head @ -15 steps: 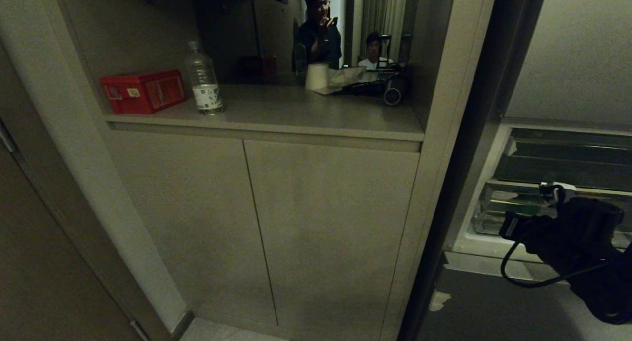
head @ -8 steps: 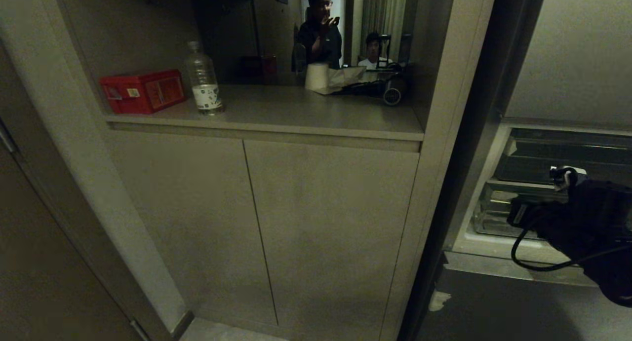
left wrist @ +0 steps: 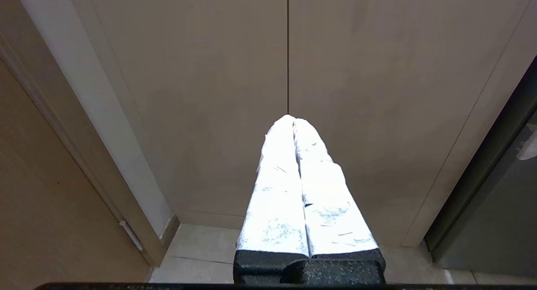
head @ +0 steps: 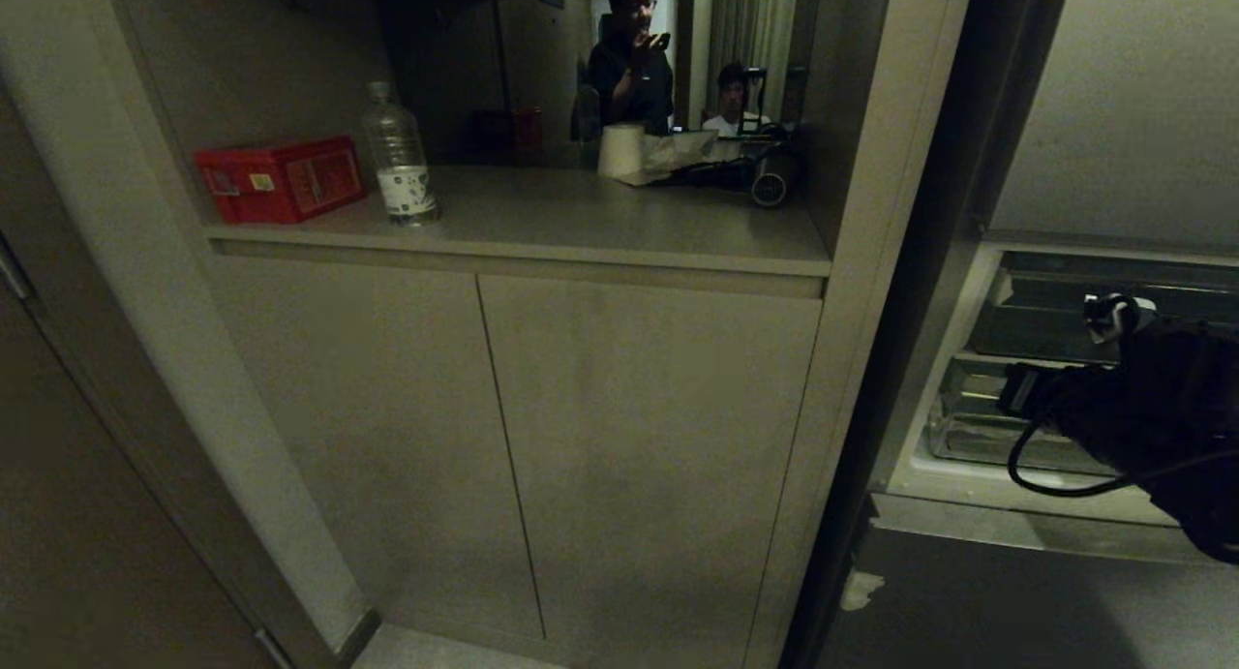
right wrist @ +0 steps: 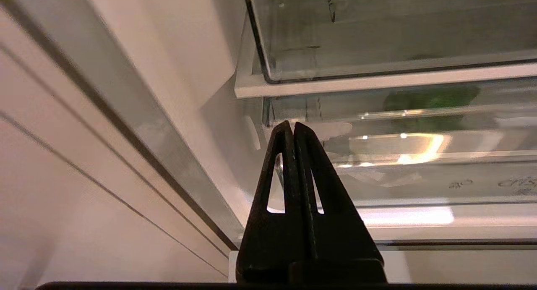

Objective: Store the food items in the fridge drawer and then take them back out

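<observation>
Right wrist view: right gripper (right wrist: 293, 128) clenched, empty, tips just before the fridge drawer (right wrist: 402, 155) front lip, drawer at 3 o'clock. Something green sits inside. Step judged: approaching to pull it out; next needs fingers parted. Left gripper (left wrist: 293, 122) clenched, parked.

Dim beige cabinet (head: 503, 437) (two doors) under a shelf (head: 600, 219).
</observation>
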You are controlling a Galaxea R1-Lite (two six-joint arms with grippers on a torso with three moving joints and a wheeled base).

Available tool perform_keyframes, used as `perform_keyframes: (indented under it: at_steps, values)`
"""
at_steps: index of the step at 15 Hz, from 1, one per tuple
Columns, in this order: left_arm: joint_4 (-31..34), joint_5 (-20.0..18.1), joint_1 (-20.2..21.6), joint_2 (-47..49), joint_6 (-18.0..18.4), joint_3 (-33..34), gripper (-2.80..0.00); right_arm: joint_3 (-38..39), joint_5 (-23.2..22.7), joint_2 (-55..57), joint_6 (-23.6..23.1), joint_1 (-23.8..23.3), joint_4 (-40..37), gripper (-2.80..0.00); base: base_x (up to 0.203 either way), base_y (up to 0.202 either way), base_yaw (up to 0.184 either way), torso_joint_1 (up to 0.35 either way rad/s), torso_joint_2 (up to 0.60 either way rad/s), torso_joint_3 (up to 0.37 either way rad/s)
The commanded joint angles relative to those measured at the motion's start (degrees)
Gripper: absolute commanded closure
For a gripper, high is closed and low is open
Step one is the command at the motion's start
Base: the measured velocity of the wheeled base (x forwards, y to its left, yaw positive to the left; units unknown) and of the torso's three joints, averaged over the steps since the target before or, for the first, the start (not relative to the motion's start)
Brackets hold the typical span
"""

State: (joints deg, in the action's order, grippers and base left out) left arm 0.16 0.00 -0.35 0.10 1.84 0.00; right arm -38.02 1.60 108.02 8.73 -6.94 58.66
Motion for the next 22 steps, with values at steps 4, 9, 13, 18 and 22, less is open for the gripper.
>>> perform_keyframes:
  at_steps: [4,9,13,18,22]
  values:
    - [0.02,0.0,0.0,0.08,0.0,0.0,0.0,-7.1,0.76,1.38,0.22,0.06,-9.41,0.0,0.0,0.0,0.0,0.0,0.0,0.0]
    - [-0.07,0.0,0.0,0.08,0.0,0.0,0.0,-11.01,3.58,3.59,0.15,-0.01,-13.14,0.0,0.0,0.0,0.0,0.0,0.0,0.0]
    - [0.02,0.0,0.0,0.08,0.0,0.0,0.0,-13.51,3.94,5.63,0.06,-0.01,-15.1,0.0,0.0,0.0,0.0,0.0,0.0,0.0]
    - [-0.07,0.0,0.0,0.08,0.0,0.0,0.0,-16.95,4.73,8.24,0.32,-0.29,-17.94,0.0,0.0,0.0,0.0,0.0,0.0,0.0]
    - [-0.04,0.0,0.0,0.08,0.0,0.0,0.0,-19.81,5.15,9.5,0.32,-0.88,-19.87,0.0,0.0,0.0,0.0,0.0,0.0,0.0]
